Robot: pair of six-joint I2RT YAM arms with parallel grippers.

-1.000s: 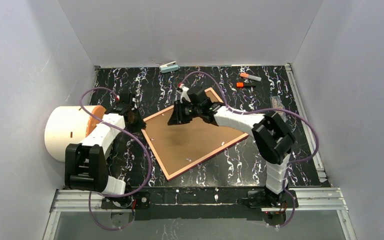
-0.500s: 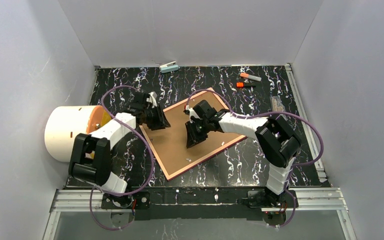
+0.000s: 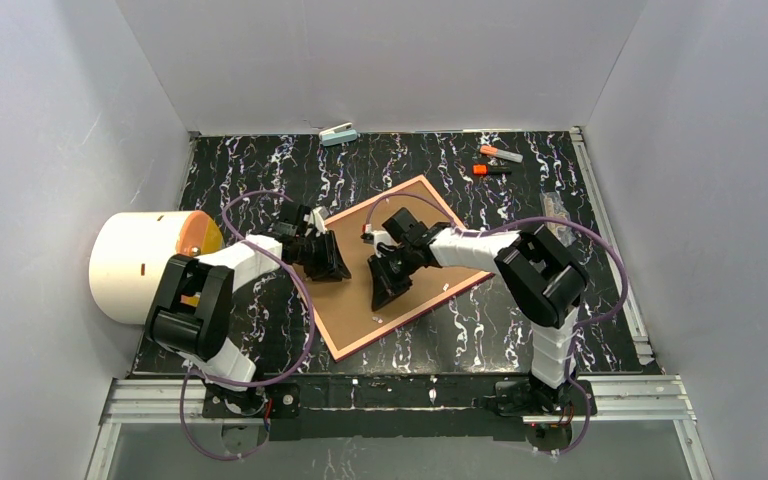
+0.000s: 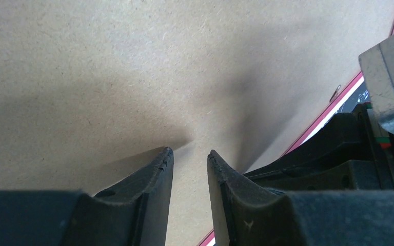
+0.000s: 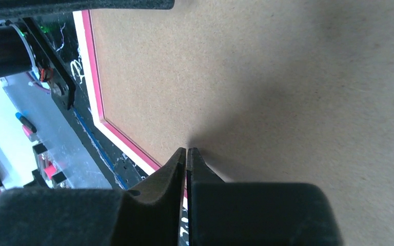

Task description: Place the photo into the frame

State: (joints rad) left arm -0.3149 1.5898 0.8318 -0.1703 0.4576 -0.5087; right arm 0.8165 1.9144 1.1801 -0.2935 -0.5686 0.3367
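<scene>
1. Frame [image 3: 335, 348]: you have it lying flat at the centre of the black marbled table [image 3: 260, 170], turned like a diamond, with one corner toward 12 o'clock and one toward 6 o'clock. Only its thin pink rim shows around the edge.
2. A brown backing board [image 3: 360, 300] fills the opening of the frame and covers whatever lies under it.
3. Your left gripper [image 3: 338, 268] is over the board's 9 o'clock side with its tips down at the surface. Its jaws stand a narrow gap apart with only bare board between them, so it holds nothing.
4. Your right gripper [image 3: 378, 298] is just to the 3 o'clock side of the left one, near the board's middle. In its wrist view the two fingers are pressed almost together at the tips, gripping nothing, and the tips meet the board.
5. A white drum with an orange end [image 3: 135, 265] lies at the table's 9 o'clock edge.
6. Two orange-capped markers [image 3: 495, 160] lie toward 1 o'clock, well apart from the frame.
</scene>
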